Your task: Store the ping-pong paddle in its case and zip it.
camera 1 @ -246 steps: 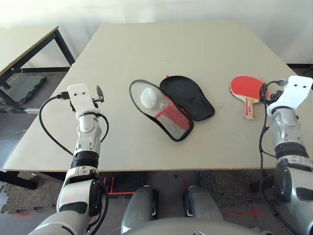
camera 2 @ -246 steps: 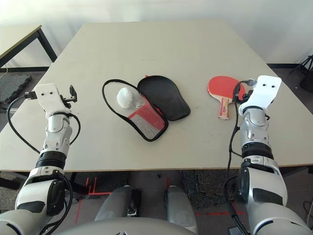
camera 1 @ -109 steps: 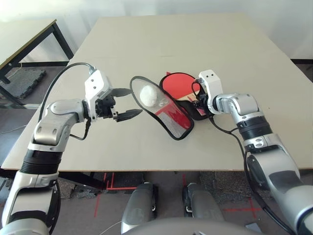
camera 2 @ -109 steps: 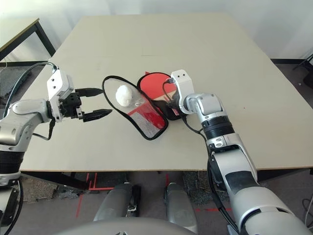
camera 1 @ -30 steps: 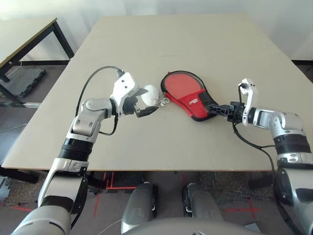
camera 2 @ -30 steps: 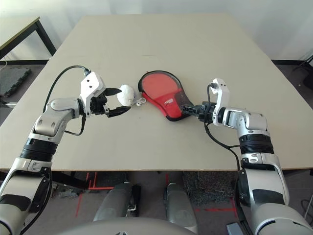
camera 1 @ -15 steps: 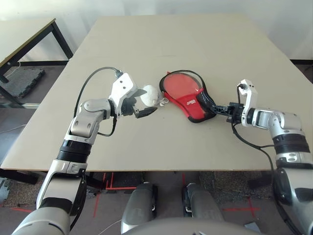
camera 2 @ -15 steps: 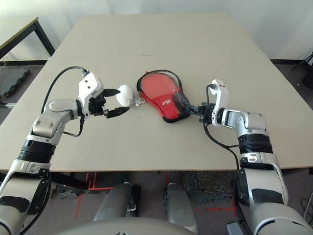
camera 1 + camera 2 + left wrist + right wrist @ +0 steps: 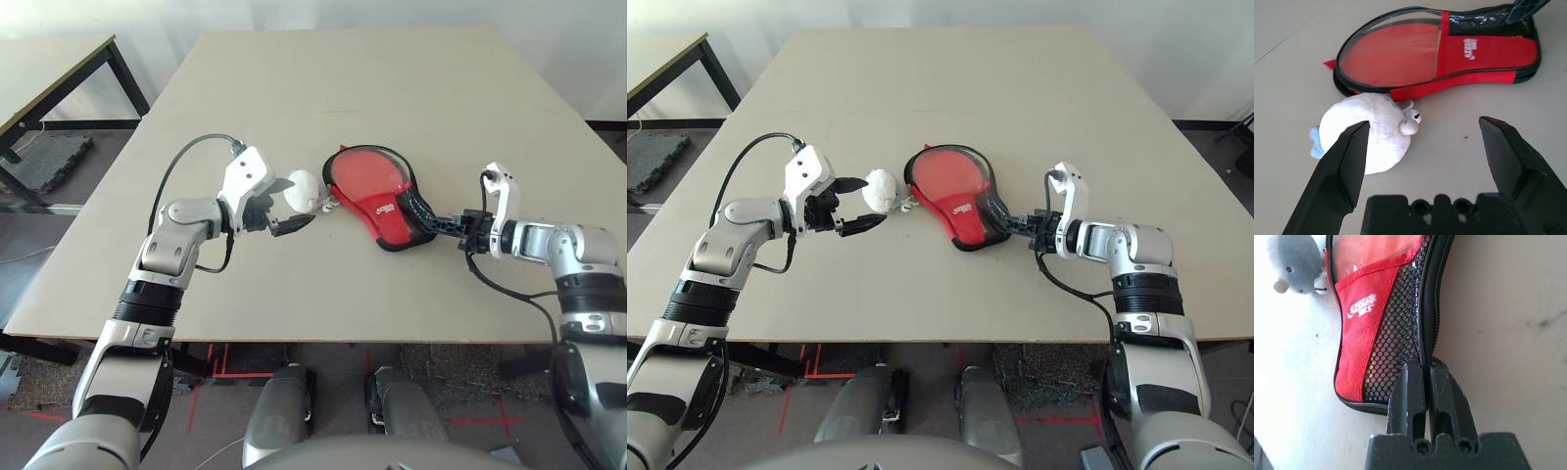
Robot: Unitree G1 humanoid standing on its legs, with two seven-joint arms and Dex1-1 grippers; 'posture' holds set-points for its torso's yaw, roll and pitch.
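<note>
The red case (image 9: 377,201) lies at mid-table with its flap down, its black mesh patch (image 9: 1396,350) and white logo facing up. The ping-pong paddle's red face (image 9: 1396,54) shows through the flap's clear panel; its handle is hidden inside. My right gripper (image 9: 453,223) is shut on the black zipper rim (image 9: 1426,318) at the case's narrow end. My left gripper (image 9: 294,206) is open on the case's left side, its fingers either side of the white plush toy (image 9: 305,188), which lies against the case's round end.
The pale table (image 9: 392,88) stretches away behind the case, and its front edge runs close below both arms. A black-framed side table (image 9: 59,69) stands off to the far left. A black cable (image 9: 181,166) loops over my left forearm.
My right gripper has moved in and down and shut on the rim, and the case, open earlier, is now closed over the paddle. The left gripper has moved in to the white plush toy, which has stayed put.
</note>
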